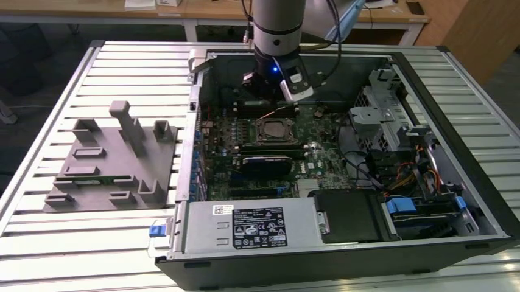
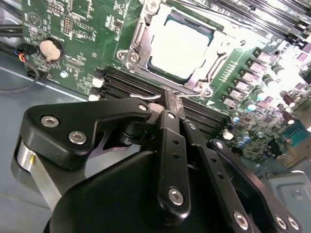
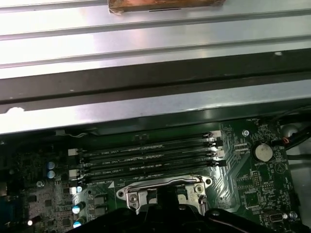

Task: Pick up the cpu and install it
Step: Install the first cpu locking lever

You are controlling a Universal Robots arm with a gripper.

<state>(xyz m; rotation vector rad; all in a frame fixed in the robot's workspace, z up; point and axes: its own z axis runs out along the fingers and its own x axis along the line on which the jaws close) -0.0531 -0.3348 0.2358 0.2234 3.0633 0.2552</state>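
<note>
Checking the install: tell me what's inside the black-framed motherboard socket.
In the second wrist view, the small silvery-white square cpu lies inside the black-framed socket. Its underside and the contacts beneath are covered.

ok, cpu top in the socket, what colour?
Silvery-white cpu, clearest in the second wrist view.

My arm (image 1: pixel 278 24) hangs vertical, wrist down. My gripper (image 2: pixel 167 99) points downward, fingers (image 2: pixel 171 145) closed together, holding nothing.
</note>
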